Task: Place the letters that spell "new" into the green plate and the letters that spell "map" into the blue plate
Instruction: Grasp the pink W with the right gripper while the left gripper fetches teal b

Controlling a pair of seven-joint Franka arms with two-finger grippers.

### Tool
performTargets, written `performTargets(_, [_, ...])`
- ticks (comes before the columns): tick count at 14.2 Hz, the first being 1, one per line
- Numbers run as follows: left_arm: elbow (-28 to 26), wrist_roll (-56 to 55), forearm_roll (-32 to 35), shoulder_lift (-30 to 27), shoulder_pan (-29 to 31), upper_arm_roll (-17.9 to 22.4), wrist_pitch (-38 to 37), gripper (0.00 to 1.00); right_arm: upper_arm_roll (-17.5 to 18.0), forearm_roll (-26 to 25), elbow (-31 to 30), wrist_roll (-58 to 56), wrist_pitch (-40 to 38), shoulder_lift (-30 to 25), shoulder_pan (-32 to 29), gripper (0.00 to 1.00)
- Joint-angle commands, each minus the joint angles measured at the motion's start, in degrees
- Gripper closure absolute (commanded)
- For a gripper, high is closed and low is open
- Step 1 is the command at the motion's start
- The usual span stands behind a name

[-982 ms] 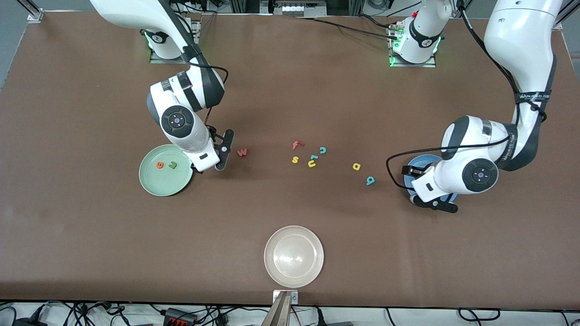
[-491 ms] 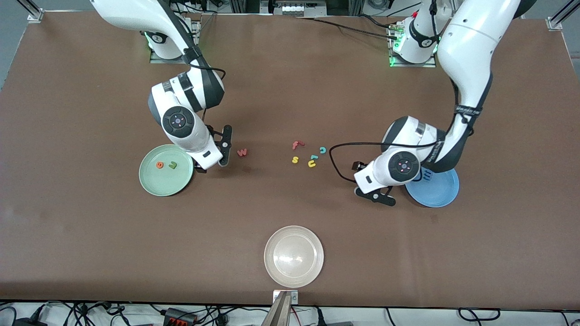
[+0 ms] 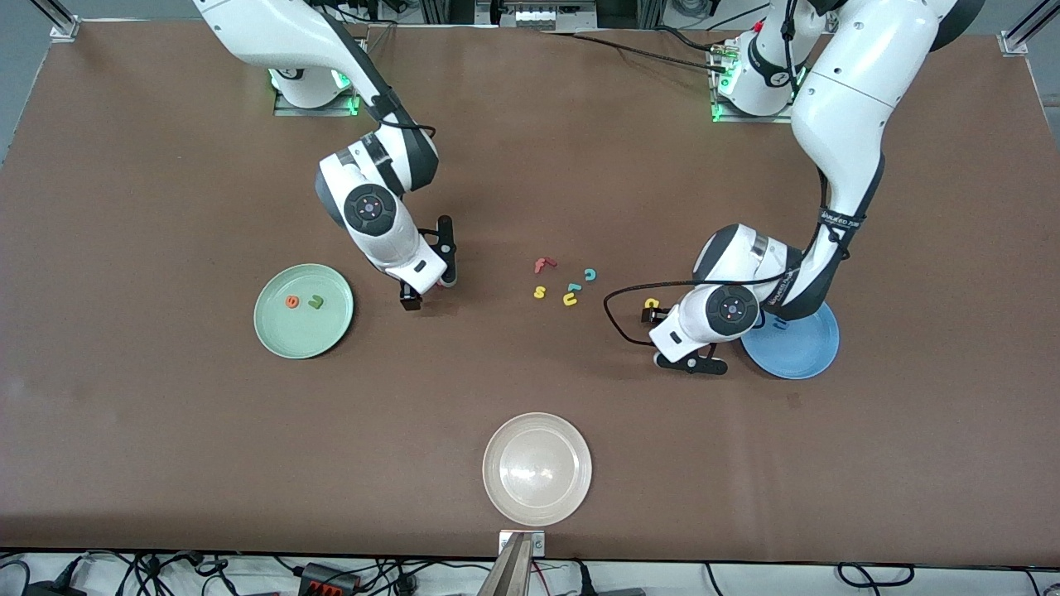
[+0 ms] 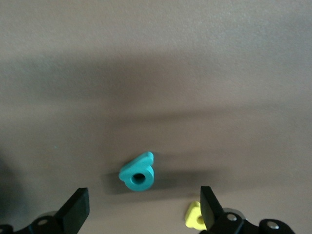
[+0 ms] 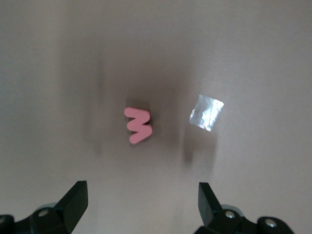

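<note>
The green plate [image 3: 303,311], pale mint with a raised rim, lies toward the right arm's end of the brown worktop [image 3: 166,430]; in it sit the orange "e" [image 3: 291,302] and the dark green "n" [image 3: 315,302], side by side and apart. The red-pink "w" [image 5: 138,125] lies flat on the worktop under the right tool [image 3: 427,280], which hangs over it with fingers apart, near the green plate; a small shiny square patch [image 5: 206,112] lies near the letter. The blue plate [image 3: 799,348], mid-blue and rimmed, lies toward the left arm's end, partly covered by the left arm; a blue-purple letter [image 3: 778,324] shows in it. The teal "p" [image 4: 138,174], a stubby piece with a round hole, rests on the worktop between the spread fingers of the left tool [image 4: 141,214], beside the yellow "a" [image 3: 652,304]. Between the arms lie the spare letters: red "f" [image 3: 542,265], yellow "s" [image 3: 540,291], yellow "u" [image 3: 570,300], teal "c" [image 3: 590,274]. A cream-white plate [image 3: 537,468] lies nearest the front camera.
</note>
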Motion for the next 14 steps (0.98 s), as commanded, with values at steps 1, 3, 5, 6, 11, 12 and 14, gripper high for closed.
performTargets(1, [-0.8, -1.4, 2.1, 0.3, 0.0, 0.1, 2.0, 0.00, 0.3, -0.5, -0.2, -5.3, 1.3, 0.1, 0.7, 0.00])
performTargets(3, [-0.7, -1.4, 2.2, 0.6, 0.2, 0.1, 2.1, 0.21, 0.3, -0.5, -0.3, -6.8, 2.1, 0.0, 3.5, 0.00])
performTargets(5, [-0.6, -1.0, 2.3, 0.5, 0.5, 0.1, 2.1, 0.46, 0.3, -0.5, -0.5, -8.0, 3.5, 0.4, 4.0, 0.00])
performTargets(6, [-0.5, -0.9, 2.3, 0.5, 0.6, 0.1, 2.1, 0.50, 0.3, -0.6, -0.9, -9.0, 4.8, 0.6, 4.0, 0.00])
performTargets(11, [-0.1, -0.8, 4.4, 0.1, 0.9, 0.4, 2.0, 0.63, 0.2, -0.5, -1.5, -9.3, 8.3, 1.9, 4.1, 0.04])
performTargets(12, [0.0, -0.7, 4.5, 0.0, 1.3, 0.4, 1.8, 0.64, 0.2, -0.6, -1.5, -9.3, 8.9, 2.5, 4.0, 0.04])
performTargets(14, [0.3, 0.4, 4.5, -1.0, 1.5, 0.6, 1.4, 0.67, 0.2, -0.5, -1.6, -9.2, 8.9, 3.5, 3.7, 0.04])
